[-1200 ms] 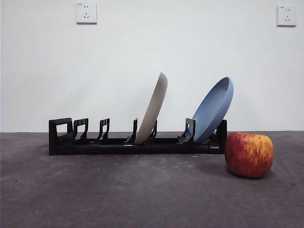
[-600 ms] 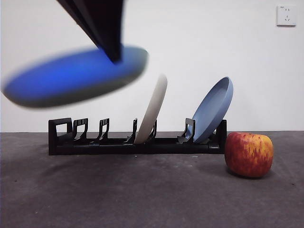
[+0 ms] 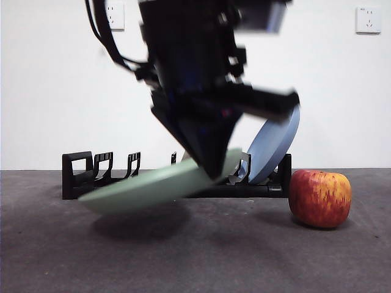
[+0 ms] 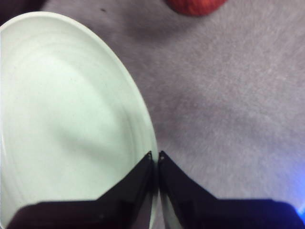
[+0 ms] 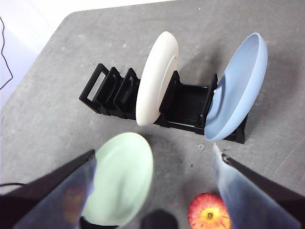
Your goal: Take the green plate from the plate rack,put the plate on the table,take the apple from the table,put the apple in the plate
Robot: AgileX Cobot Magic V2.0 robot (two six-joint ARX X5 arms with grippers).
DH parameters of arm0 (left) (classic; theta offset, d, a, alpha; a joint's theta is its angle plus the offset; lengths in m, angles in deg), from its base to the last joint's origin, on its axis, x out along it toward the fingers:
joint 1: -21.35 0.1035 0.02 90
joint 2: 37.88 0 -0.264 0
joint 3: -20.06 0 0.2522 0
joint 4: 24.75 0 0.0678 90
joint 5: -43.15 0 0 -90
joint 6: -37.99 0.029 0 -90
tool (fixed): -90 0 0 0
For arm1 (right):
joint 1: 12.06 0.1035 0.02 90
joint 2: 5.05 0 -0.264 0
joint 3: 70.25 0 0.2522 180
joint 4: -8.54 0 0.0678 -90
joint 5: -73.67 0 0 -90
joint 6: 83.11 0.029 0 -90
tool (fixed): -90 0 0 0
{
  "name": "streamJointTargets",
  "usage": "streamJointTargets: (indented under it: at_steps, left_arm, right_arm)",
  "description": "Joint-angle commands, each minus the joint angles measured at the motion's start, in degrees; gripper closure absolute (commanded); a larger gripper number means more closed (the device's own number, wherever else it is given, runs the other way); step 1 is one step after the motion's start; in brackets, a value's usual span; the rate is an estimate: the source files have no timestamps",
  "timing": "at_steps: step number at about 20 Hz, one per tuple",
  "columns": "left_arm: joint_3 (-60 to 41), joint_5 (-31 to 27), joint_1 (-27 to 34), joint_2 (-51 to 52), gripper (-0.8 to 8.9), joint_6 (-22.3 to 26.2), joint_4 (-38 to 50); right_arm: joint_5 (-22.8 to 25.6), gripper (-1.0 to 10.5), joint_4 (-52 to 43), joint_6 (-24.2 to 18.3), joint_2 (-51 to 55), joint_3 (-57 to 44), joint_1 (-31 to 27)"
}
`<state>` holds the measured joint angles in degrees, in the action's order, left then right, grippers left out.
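Observation:
My left gripper (image 3: 214,172) is shut on the rim of the green plate (image 3: 149,188) and holds it tilted, a little above the table (image 3: 201,256), in front of the plate rack (image 3: 79,174). The left wrist view shows the jaws (image 4: 156,155) closed on the plate's edge (image 4: 66,124). The apple (image 3: 320,198) sits on the table right of the rack; it also shows in the left wrist view (image 4: 195,5). My right gripper (image 5: 155,152) is open and empty, high above the green plate (image 5: 121,183), the rack (image 5: 107,88) and the apple (image 5: 208,217).
A cream-white plate (image 5: 157,76) and a blue plate (image 5: 236,98) stand in the rack. In the front view the blue plate (image 3: 275,143) leans at the rack's right end, while the left arm hides most of the cream one.
The left arm has come down into view with the green plate, from high on the left to low above the table in front of the rack. The apple has not moved.

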<state>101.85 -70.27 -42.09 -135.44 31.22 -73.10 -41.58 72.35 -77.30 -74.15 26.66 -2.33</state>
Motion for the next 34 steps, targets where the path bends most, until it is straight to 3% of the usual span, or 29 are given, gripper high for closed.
streamJointTargets:
  at_steps: [1, 5, 12, 13, 15, 16, 18, 23, 28, 34]
  left_arm:
    - [-0.1, -0.7, -0.2, -2.4, 8.22, 1.7, 1.8]
    - [-0.1, -0.5, -0.2, -6.5, 8.22, 2.6, 4.3]
    - [-0.1, 9.1, -0.3, -10.1, 8.12, 2.6, 3.3]
    - [-0.1, 9.0, -0.3, -9.8, 7.72, 2.3, 3.3]
    - [0.0, 8.2, -0.1, -8.6, 5.61, 2.3, 3.3]
    - [0.2, 8.1, -0.1, -7.9, 5.04, 2.3, 3.3]
    - [1.1, 6.7, 0.0, -5.6, 4.95, 2.3, 2.9]
    - [5.3, 5.4, 0.0, 5.2, 4.95, 2.3, 0.3]
    - [11.7, 5.6, 0.0, 20.8, 4.95, 2.6, -4.6]
    - [13.9, 6.0, 1.8, 39.7, 4.99, 4.4, -12.7]
  right_arm:
    - [0.2, 5.4, -0.3, 0.6, -0.2, 0.3, 0.0]
    - [0.2, 5.4, -0.2, 0.6, -0.2, 0.3, 0.0]
    - [0.2, 5.4, 0.1, 0.6, -0.2, 0.3, 0.0]
    - [0.2, 5.4, 0.4, 0.6, -0.2, 0.3, 0.0]
    - [0.2, 5.4, 1.0, 0.6, -0.2, 0.3, 0.0]
    - [0.2, 5.4, 1.0, 0.6, -0.2, 0.3, 0.0]
    - [0.2, 5.4, 1.0, 0.6, -0.2, 0.3, 0.0]
    - [0.5, 5.4, 2.1, -0.3, -0.2, 0.3, 0.0]
    - [11.7, 5.4, 11.0, -3.9, 0.0, 0.1, 0.1]
    - [12.2, 5.4, 15.5, -5.1, 6.7, -6.1, 1.9]
